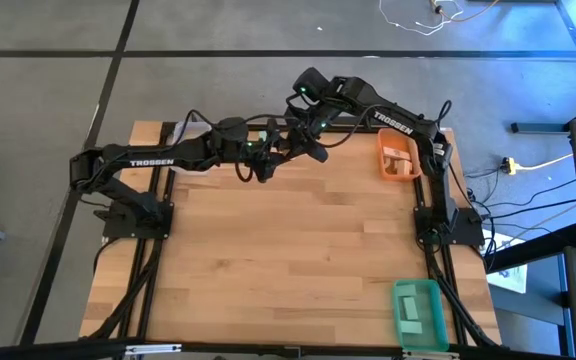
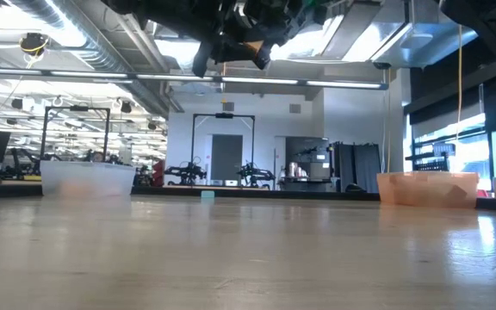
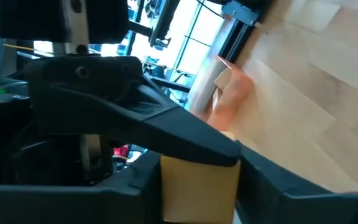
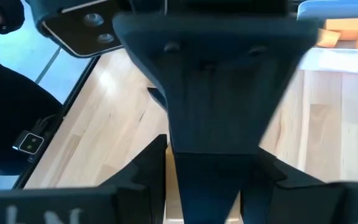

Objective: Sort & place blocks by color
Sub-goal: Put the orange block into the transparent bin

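You have a pale wood block (image 3: 201, 186) in the air between the two claws, which meet tip to tip over the far middle of the table (image 1: 298, 260). Your left gripper (image 1: 261, 166) is closed part-way on it, its fingers (image 3: 135, 183) against the block's two sides. Your right gripper (image 1: 311, 148) grips the same block from the other direction, one finger lying across its top face. An orange bin (image 1: 383, 150) with blocks sits just beyond your right claw, and a green bin (image 1: 400, 310) is well away from both.
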Controlling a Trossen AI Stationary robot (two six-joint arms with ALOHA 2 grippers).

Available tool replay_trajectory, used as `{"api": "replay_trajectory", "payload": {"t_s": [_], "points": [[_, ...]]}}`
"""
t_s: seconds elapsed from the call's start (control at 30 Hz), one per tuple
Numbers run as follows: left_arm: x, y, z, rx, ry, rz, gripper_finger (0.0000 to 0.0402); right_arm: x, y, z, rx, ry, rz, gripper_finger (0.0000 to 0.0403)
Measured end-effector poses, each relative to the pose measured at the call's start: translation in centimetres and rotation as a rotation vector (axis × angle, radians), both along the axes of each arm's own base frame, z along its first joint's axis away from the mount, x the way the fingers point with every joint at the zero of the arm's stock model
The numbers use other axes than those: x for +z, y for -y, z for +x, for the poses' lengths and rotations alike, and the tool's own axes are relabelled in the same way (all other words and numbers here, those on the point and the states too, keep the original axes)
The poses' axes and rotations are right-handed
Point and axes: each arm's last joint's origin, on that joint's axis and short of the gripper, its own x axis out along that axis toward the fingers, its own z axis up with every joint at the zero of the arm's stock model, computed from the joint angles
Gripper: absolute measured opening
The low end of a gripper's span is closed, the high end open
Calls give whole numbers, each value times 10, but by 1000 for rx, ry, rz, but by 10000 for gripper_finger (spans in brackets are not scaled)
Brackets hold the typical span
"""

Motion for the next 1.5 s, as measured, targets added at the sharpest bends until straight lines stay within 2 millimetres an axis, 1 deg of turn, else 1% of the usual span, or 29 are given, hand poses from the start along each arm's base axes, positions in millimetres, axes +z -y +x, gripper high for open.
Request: {"api": "replay_trajectory", "payload": {"t_s": [0.07, 0.23, 0.3, 0.4, 0.47, 0.6, 0.7, 0.83, 1.0, 1.13, 1.23, 1.37, 1.5], "points": [[0, 0, 0, 10, -5, 2, 127, 0, 0, 0, -7, -7, -4, 133], [-1, -1, 0, 30, -13, 0, 124, -1, 1, 0, -37, -23, -41, 134], [-2, -1, 0, 45, -12, -13, 124, -1, 2, 0, -44, -25, -59, 156], [-2, -3, -1, 102, -3, -53, 124, -1, 3, 0, -53, -26, -81, 210], [-3, -4, -3, 135, -16, -74, 124, -1, 4, 0, -65, -34, -91, 237], [-4, -4, -11, 207, -67, -108, 124, -2, 15, -5, -118, -60, -125, 268], [-7, -9, -18, 345, -108, -135, 124, -3, 28, -13, -186, -96, -166, 273], [-7, -20, -32, 577, -95, -219, 124, -4, 47, -24, -277, -143, -216, 275], [-14, -40, -58, 866, -70, -413, 124, -7, 69, -39, -421, -235, -280, 276], [-22, -56, -80, 1073, -14, -633, 124, -9, 84, -52, -572, -328, -313, 277], [-32, -68, -101, 1276, 23, -803, 124, -10, 92, -59, -647, -375, -325, 277], [-48, -82, -125, 1547, 90, -1032, 124, -10, 95, -63, -658, -385, -330, 277], [-61, -93, -142, 1755, 142, -1137, 124, -10, 96, -62, -637, -374, -350, 277]]}}
